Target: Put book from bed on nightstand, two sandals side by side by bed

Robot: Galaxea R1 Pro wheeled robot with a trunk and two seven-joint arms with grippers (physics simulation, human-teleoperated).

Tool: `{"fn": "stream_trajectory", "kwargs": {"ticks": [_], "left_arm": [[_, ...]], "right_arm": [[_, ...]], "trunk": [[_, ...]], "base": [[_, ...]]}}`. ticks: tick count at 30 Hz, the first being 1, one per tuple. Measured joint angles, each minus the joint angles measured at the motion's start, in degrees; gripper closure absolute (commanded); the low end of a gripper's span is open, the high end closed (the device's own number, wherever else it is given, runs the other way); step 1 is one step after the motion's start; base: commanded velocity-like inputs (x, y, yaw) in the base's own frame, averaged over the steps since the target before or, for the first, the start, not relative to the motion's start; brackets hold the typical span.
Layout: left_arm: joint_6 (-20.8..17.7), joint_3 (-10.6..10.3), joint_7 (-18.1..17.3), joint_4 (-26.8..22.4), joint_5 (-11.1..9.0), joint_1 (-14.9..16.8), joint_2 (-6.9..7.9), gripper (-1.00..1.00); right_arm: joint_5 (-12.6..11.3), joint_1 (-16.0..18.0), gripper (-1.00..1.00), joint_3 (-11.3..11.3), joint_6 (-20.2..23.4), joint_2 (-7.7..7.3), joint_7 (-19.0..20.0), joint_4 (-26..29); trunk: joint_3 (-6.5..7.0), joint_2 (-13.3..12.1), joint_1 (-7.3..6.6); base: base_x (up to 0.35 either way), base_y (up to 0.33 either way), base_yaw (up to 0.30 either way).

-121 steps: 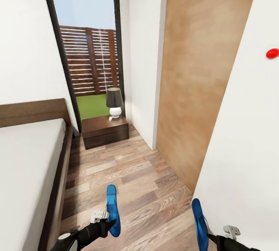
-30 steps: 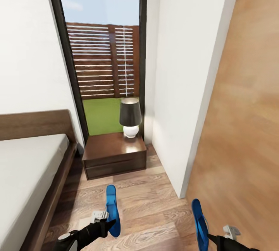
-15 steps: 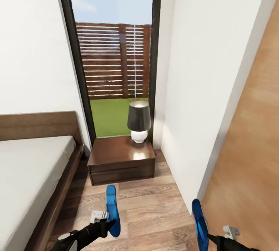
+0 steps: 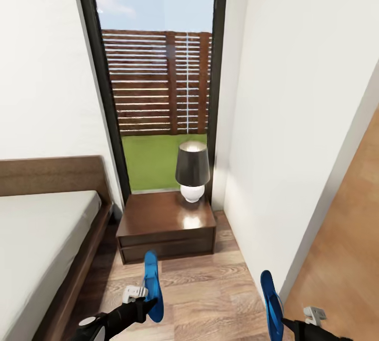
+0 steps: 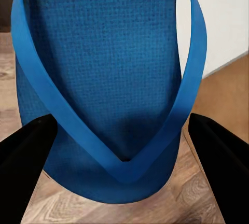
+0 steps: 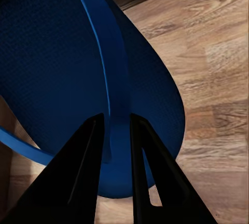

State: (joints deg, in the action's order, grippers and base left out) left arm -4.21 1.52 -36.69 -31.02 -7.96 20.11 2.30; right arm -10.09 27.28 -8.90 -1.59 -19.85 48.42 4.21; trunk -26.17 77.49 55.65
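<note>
Sandals: left sandal (image 4: 152,284) pinched in left gripper (image 4: 141,299), right sandal (image 4: 271,303) in right gripper (image 4: 301,320), both held above floor (image 4: 210,283) between bed (image 4: 42,236) and wall, facing nightstand (image 4: 166,225). Neither placed; book unseen, outstanding.

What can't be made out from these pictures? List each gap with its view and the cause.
- The bed: head view, cut off by the left and bottom edges, so most of the mattress goes unseen.
- Floor under the left sandal: left wrist view, covered by the sole.
- Right gripper: right wrist view, fingers close on the right sandal's strap; contact unclear.
- Right arm: head view, cut off by the bottom edge.
</note>
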Motion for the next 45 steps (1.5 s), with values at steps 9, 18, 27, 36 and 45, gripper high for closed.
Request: {"fn": "stream_trajectory", "kwargs": {"ticks": [9,18,27,36,45], "left_arm": [[0.01,-0.01,0.0,0.0,0.0,0.0,0.0,1.0],[0.06,0.03,0.0,0.0,-0.01,0.0,0.0,1.0],[0.12,0.04,0.0,-0.04,-0.04,-0.02,0.0,1.0],[0.15,0.02,-0.01,-0.04,-0.03,-0.03,0.0,1.0],[0.13,0.01,-0.01,-0.04,-0.05,-0.02,0.01,1.0]], "right_arm": [[0.0,0.0,1.0,0.02,0.0,0.0,0.0,0.0],[0.0,0.0,1.0,0.06,0.0,0.0,0.0,0.0],[-0.02,0.02,1.0,-0.07,-0.01,0.01,-0.01,0.0],[-0.02,0.02,1.0,0.0,0.0,0.01,-0.02,-0.01],[-0.01,0.02,1.0,0.02,0.0,0.01,-0.02,-0.01]], "trunk": [[0.0,0.0,0.0],[0.0,0.0,0.0],[0.0,-0.01,0.03],[0.0,-0.01,0.03],[0.0,-0.01,0.03]], "base": [[0.321,-0.105,0.0],[0.321,-0.128,0.0],[0.162,-0.06,0.097],[0.007,-0.003,0.281],[0.081,-0.096,0.293]]}}
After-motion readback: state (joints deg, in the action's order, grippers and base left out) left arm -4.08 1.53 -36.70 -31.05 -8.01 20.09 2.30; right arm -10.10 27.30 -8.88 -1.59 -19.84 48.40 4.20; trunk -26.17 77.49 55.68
